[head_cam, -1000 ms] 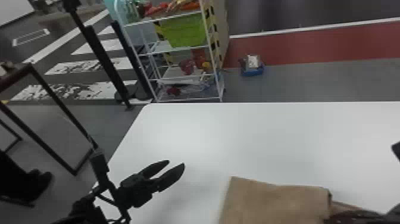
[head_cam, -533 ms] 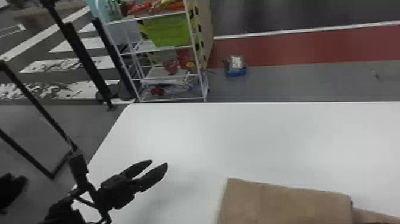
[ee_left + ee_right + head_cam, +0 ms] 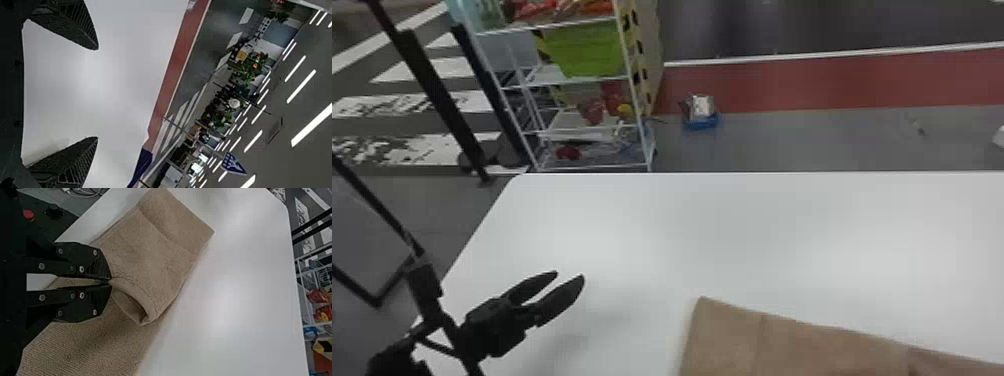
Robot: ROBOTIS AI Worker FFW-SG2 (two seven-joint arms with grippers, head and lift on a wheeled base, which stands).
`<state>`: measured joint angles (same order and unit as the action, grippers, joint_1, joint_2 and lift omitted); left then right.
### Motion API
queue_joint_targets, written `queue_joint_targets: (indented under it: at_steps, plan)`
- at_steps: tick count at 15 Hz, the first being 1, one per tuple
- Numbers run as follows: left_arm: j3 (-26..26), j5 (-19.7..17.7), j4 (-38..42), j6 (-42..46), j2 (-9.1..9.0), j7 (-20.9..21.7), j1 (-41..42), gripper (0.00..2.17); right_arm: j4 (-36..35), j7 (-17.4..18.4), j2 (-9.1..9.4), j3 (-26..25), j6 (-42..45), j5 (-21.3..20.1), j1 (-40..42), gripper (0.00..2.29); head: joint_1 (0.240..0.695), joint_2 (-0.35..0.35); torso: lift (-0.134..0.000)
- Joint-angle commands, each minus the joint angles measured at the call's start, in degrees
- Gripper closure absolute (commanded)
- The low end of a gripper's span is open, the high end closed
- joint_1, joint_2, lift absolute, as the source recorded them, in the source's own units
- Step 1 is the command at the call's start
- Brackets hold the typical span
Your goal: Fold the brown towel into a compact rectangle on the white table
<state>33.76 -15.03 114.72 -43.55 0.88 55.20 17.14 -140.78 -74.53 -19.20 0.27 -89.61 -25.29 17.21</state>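
pinching towel [image 3: 164,254], r tool's [image 3: 111,282] bite hidden

You have a white wire rack [image 3: 567,82] on the floor, with a green bin [image 3: 592,50] in it and red items [image 3: 537,9] on its top shelf. Near the rack's right side you see a blue-and-white bundle [image 3: 702,111] on the floor, and a red floor band [image 3: 807,82] runs off to the rack's right. To the rack's left you have black posts [image 3: 434,95] and white floor markings [image 3: 357,106]
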Motion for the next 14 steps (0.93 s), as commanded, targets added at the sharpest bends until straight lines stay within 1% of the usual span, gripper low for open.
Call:
queue_joint_targets:
  at_steps: [1, 2, 3, 5, 8, 11, 12, 14]
  plan:
    - [0.08, 0.0, -0.11, 0.0, 0.0, 0.09, 0.0, 0.06, 1.3, -0.09, 0.04, 1.4, -0.47, -0.82, -0.33, 1.03, 0.695, 0.195, -0.124]
    - [0.08, 0.0, -0.11, 0.0, 0.0, 0.09, 0.0, 0.06, 0.77, -0.62, -0.05, 0.96, -0.47, -0.64, -0.33, 1.03, 0.695, 0.2, -0.124]
    - [0.17, 0.0, -0.02, 0.0, 0.0, 0.09, 0.0, 0.06, -0.72, -0.97, -0.13, -0.53, -0.47, 0.06, -0.33, 1.03, 0.695, 0.203, -0.124]
    - [0.17, 0.0, -0.11, 0.0, 0.09, 0.0, -0.09, 0.06, -4.94, -2.91, -0.31, -3.87, -0.47, 1.21, 0.81, 1.03, 0.695, 0.205, -0.124]
    - [0.17, 0.0, -0.38, 0.0, 0.09, 0.09, -0.52, 0.06, -10.48, -3.8, -0.75, -10.64, -0.47, 2.35, 4.77, 1.03, 0.695, 0.196, -0.124]
    - [-0.01, 0.0, -0.73, 0.0, 0.09, 0.26, -0.88, 0.06, -10.65, -3.8, -0.93, -15.56, -0.47, 2.7, 7.67, 1.03, 0.695, 0.149, -0.124]
    - [-0.01, 0.0, -0.9, 0.0, 0.09, 0.35, -0.96, 0.06, -10.04, -3.8, -0.84, -15.74, -0.47, 2.61, 8.28, 1.03, 0.695, 0.135, -0.124]
    - [-0.27, 0.17, -1.08, 0.0, 0.0, 0.35, -0.96, 0.06, -7.93, -3.8, -0.4, -13.45, -0.47, 1.56, 8.81, 1.03, 0.695, 0.108, -0.124]
